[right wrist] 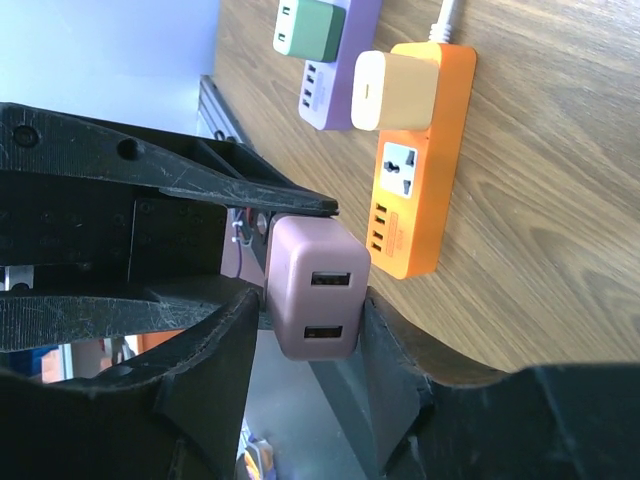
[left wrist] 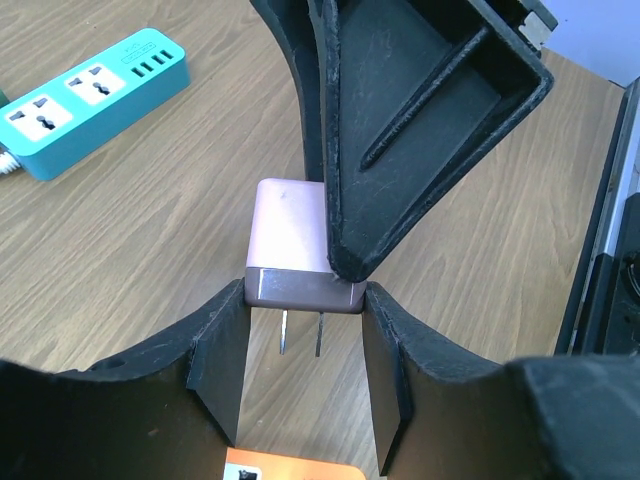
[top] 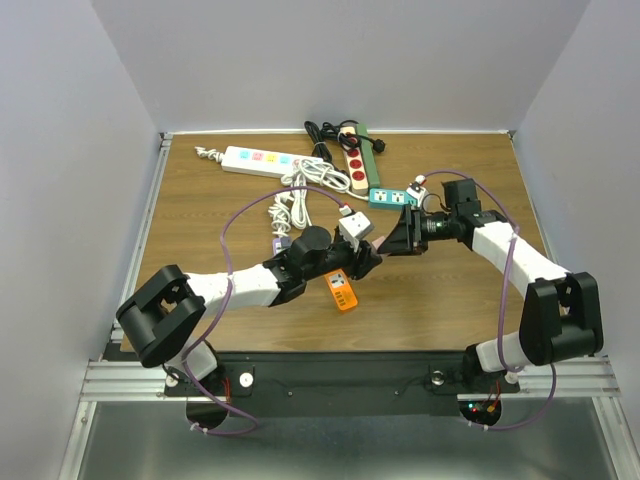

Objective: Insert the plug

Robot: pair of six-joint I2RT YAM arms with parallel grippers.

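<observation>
left: my left gripper (top: 360, 262) is drawn in narrow on the pink plug (left wrist: 285, 225). i have it by the metal-coloured end, one finger (left wrist: 215, 370) on each side. its two prongs (left wrist: 300, 340) stick out between my fingers toward my wrist.

right: same plug, other end. my right gripper (right wrist: 312, 310) is closed most of the way around its body, a pad (right wrist: 400, 360) against each flank. the two usb ports (right wrist: 330, 279) face my camera.

left: so we both have hold of it. from my side, one of your fingers lies across the plug's top right edge.

right: and i see your fingers as dark blades just left of it. where is it over the table (top: 190, 190)?

left: lifted off the wood, near the middle, between our two wrists. the orange power strip (top: 343, 290) lies flat just on the near side of it.

right: that strip has a cream adapter (right wrist: 400, 90) plugged in at one end and a bare socket (right wrist: 405, 160) beside it. the plug is near the strip but apart from it.

left: a teal power strip (left wrist: 95, 100) lies farther off on the wood, well apart from the plug.
</observation>
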